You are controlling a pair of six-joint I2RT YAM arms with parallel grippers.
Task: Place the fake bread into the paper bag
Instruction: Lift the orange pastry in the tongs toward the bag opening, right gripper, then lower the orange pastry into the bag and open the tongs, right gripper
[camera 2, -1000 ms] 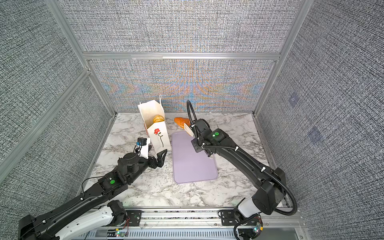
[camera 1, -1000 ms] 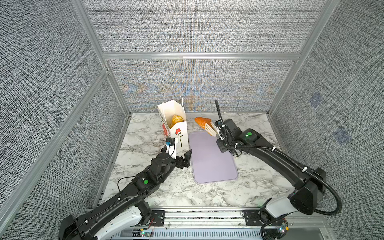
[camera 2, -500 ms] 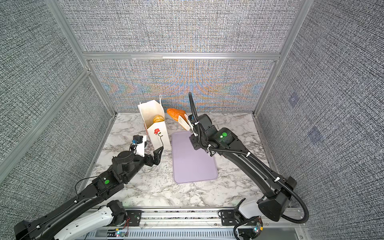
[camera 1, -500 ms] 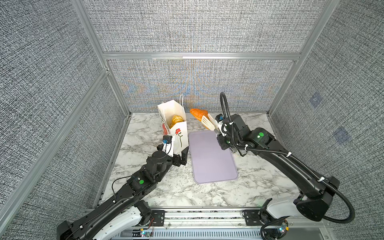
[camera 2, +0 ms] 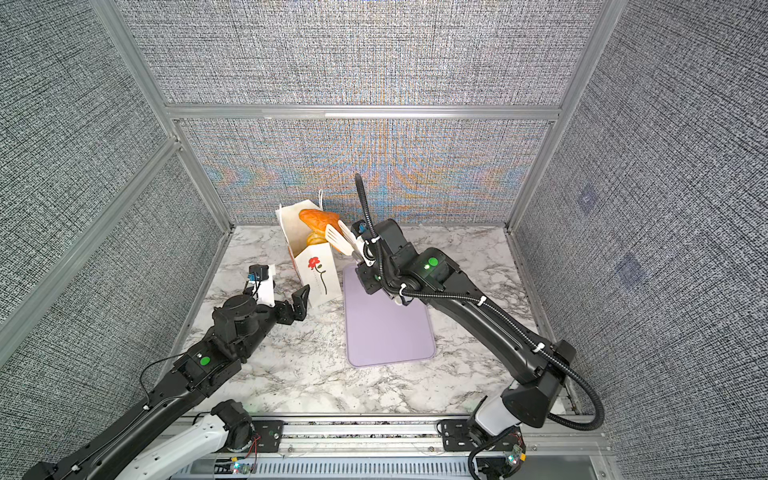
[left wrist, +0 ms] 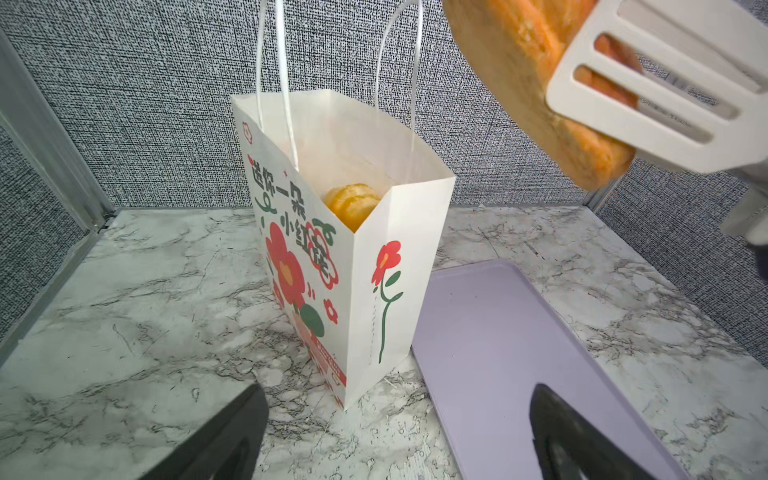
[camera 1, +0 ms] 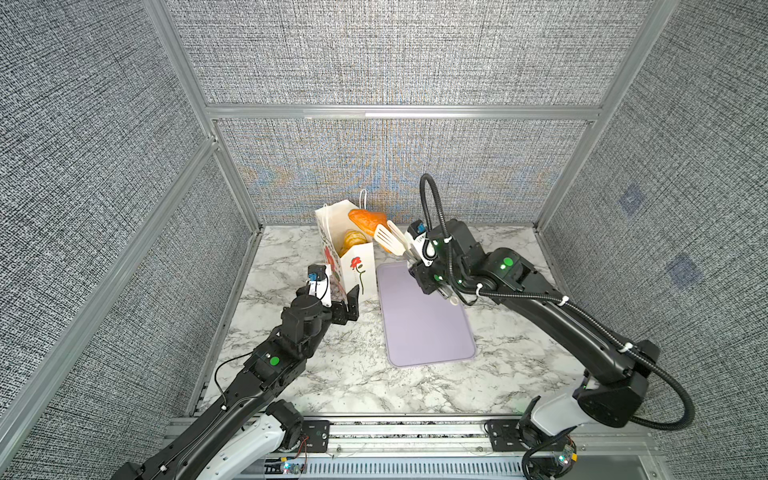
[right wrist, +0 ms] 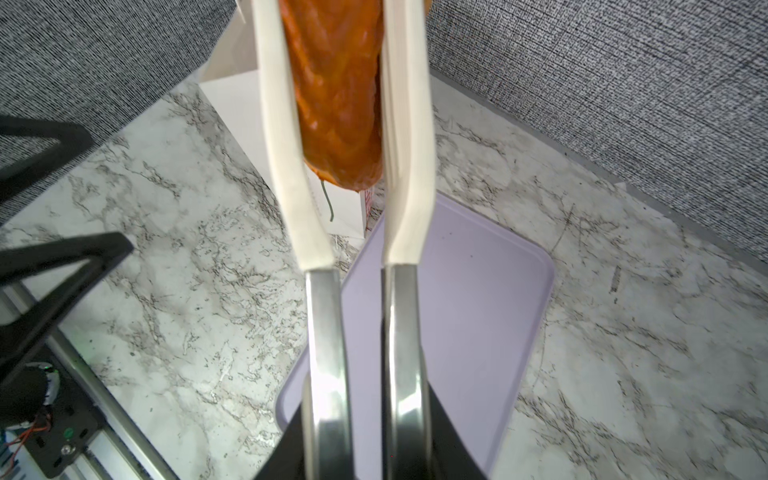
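Note:
The white paper bag (camera 1: 360,272) (camera 2: 320,272) (left wrist: 399,299) stands open near the back wall, with a golden-yellow piece of fake bread (camera 1: 353,239) (camera 2: 314,239) (left wrist: 351,203) inside. An orange-brown piece of fake bread (camera 1: 365,218) (camera 2: 318,219) (left wrist: 519,62) (right wrist: 336,83) hangs above the bag's rim, clamped in white-tipped tongs (camera 1: 390,241) (camera 2: 340,239) (right wrist: 282,145). My right gripper (camera 1: 419,268) (camera 2: 368,270) (right wrist: 365,449) is shut on the tongs' metal handles. My left gripper (camera 1: 338,299) (camera 2: 286,303) (left wrist: 395,440) stands open and empty just in front of the bag's base.
A flat lavender tray (camera 1: 424,328) (camera 2: 386,328) (left wrist: 519,353) (right wrist: 478,311) lies on the marble table (camera 1: 332,374) right of the bag, bare. Fabric walls with aluminium posts close in the back and sides. The bag's cord handles (left wrist: 274,62) stand upright.
My right arm has lifted the tongs with the orange-brown bread up and leftward, from beside the tray's far end to above the bag's rim. The left gripper shifted slightly and stays open.

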